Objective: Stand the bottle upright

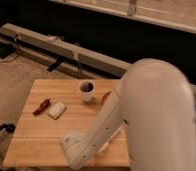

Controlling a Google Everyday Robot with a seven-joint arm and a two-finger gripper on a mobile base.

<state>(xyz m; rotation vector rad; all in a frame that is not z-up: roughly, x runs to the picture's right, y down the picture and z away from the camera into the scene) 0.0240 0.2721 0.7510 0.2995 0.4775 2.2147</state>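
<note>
Across the lower centre of the table [41, 142], my arm [103, 125] hides my gripper, so I cannot tell its grip.

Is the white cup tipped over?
No, the white cup stands upright on the table; the gripper is out of sight behind the arm.

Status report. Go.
Gripper out of sight, behind the arm over the table right side. Bottle not visible; upright unconfirmed. Cup, white block sit apart from arm.
</note>
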